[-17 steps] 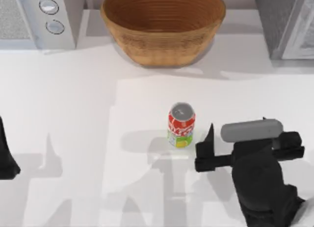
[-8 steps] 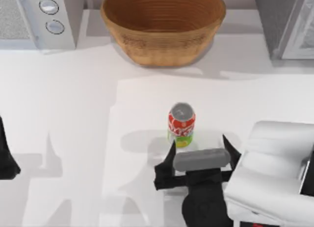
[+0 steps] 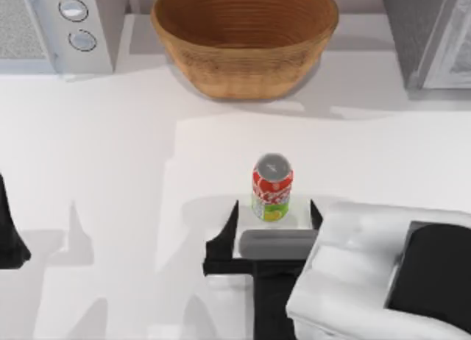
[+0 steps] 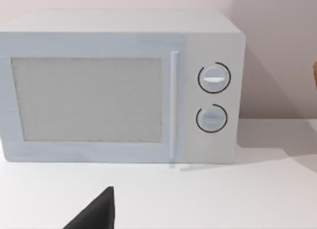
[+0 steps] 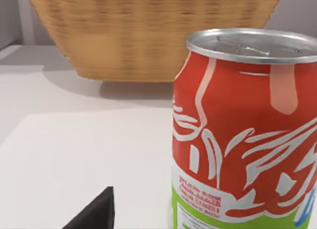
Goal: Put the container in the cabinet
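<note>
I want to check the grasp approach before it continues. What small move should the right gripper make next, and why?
Probably ease the right gripper forward toward the basket side until its open fingers flank the can, then close. The can stands upright just beyond the fingertips, roughly centred between them, not yet enclosed. The left gripper sits at the table's left edge.

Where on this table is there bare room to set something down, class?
Free: the wide stretch between the microwave, the parked left gripper and the drink can. Crowded: around the can, where the right gripper brackets it with open fingers, and beside the woven basket.
</note>
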